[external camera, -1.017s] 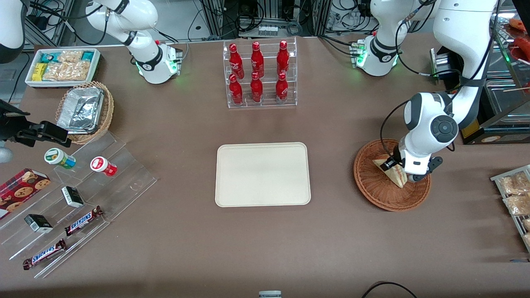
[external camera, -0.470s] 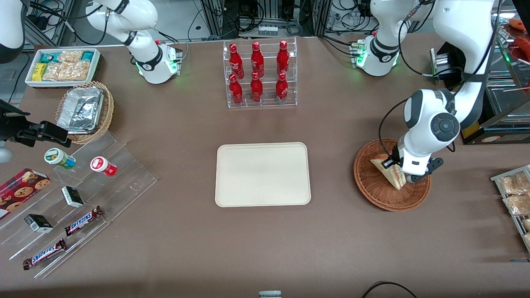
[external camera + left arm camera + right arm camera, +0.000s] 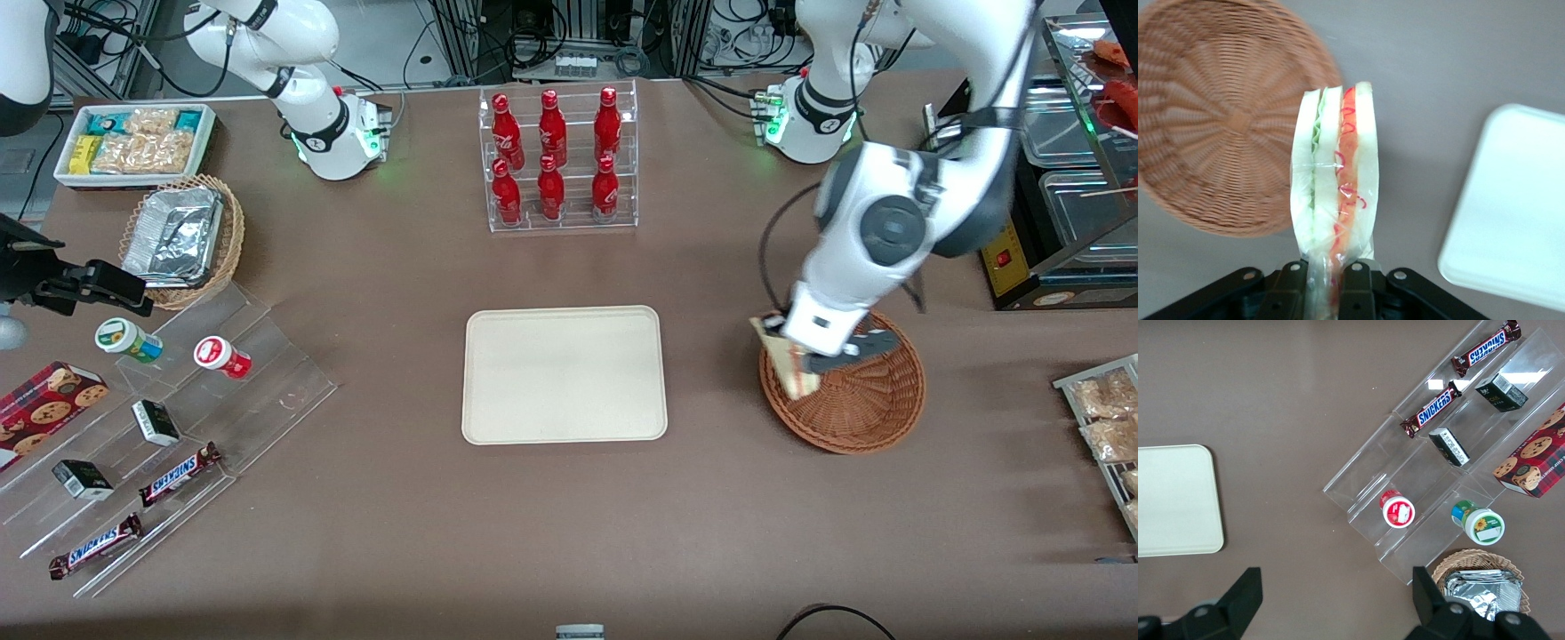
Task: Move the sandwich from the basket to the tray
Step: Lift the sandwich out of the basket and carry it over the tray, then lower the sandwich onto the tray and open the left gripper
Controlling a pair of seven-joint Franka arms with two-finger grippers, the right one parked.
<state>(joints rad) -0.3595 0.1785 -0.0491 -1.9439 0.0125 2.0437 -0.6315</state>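
Biggest risk: a slip in transit; held only by one narrow end of the sandwich, with most of the wedge hanging free, so a quick swing toward the tray could well tip it or pull it from the film wrap. Next: snagging on the basket rim, the lower corner hanging just over the edge nearest the tray; more height probably wanted before travel. Lesser: landing on edge and toppling, or coming down half on the tray's raised rim.

Gripper above the basket's tray-side edge, fingers clamped on the sandwich; wedge lifted clear of the weave, tray well apart. Basket otherwise bare, round, reddish-brown wicker. Sandwich pale beige bread in three slices; green leaf in one seam, red filling in the other; clear wrap glinting, bunched at the pinch.
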